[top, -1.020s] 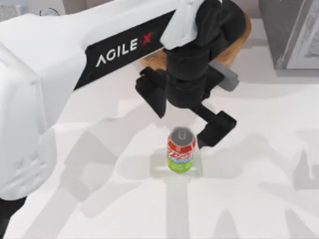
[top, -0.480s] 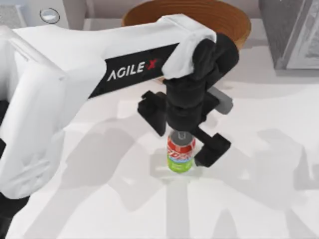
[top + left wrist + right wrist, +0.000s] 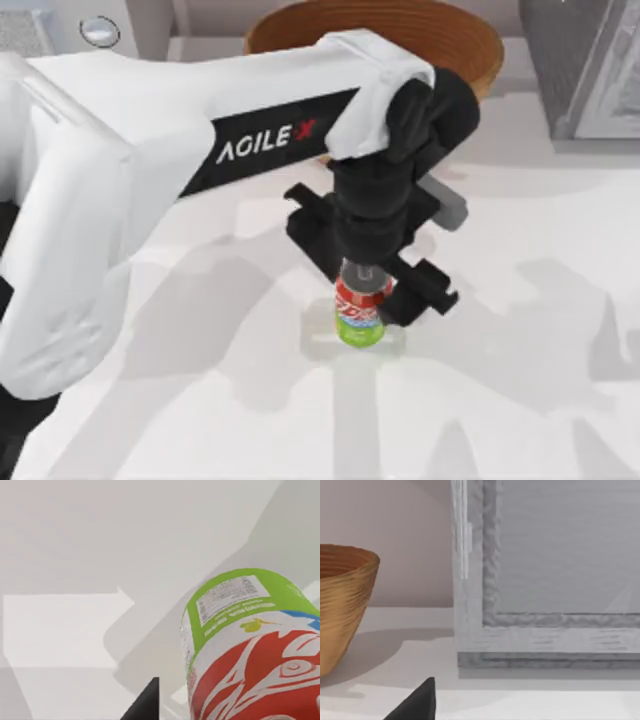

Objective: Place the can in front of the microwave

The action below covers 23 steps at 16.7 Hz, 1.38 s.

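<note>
The can [image 3: 361, 310], with a silver top, a red band and a green base, stands upright on the white table near the middle. My left gripper [image 3: 370, 278] is lowered over it, a black finger on either side of the can, open with a small gap left. In the left wrist view the can [image 3: 250, 650] looms close beside one dark fingertip [image 3: 145, 705] that stands apart from it. The microwave [image 3: 45, 30] sits at the far left back corner, showing one round dial [image 3: 98, 31]. A fingertip [image 3: 417, 702] of my right gripper, which is open, shows at the picture's edge in the right wrist view.
A brown woven basket [image 3: 470, 40] stands at the back behind the left arm, the same basket [image 3: 342, 605] that the right wrist view shows. A darker grey appliance [image 3: 580, 70] fills the back right corner, and that appliance [image 3: 545, 580] faces the right wrist.
My left gripper has come down from behind the can to straddle it, and its fingers have drawn closer together around the can. The can has stayed in place.
</note>
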Each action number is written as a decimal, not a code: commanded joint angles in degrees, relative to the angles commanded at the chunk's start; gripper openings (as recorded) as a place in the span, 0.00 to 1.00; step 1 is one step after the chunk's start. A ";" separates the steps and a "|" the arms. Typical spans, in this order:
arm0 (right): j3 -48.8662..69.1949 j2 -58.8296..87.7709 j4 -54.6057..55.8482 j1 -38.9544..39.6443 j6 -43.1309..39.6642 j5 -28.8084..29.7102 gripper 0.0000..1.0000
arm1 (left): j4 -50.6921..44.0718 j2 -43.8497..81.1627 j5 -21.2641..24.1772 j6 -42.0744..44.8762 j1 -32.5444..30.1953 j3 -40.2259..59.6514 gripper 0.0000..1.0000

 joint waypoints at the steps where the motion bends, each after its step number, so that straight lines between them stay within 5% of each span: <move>1: 0.00 0.00 0.00 0.00 0.00 0.00 1.00 | 0.00 0.00 0.00 0.00 0.00 0.00 0.47; 7: 0.00 0.00 0.00 0.00 0.00 0.00 1.00 | 0.00 0.00 0.00 0.00 0.00 0.00 0.02; 17: 0.00 0.00 0.00 0.00 0.00 0.00 1.00 | -0.23 -0.11 0.04 0.05 0.03 0.20 0.00; 23: 0.00 0.00 0.00 0.00 0.00 0.00 1.00 | -8.17 -1.11 0.04 -0.03 0.00 7.08 0.00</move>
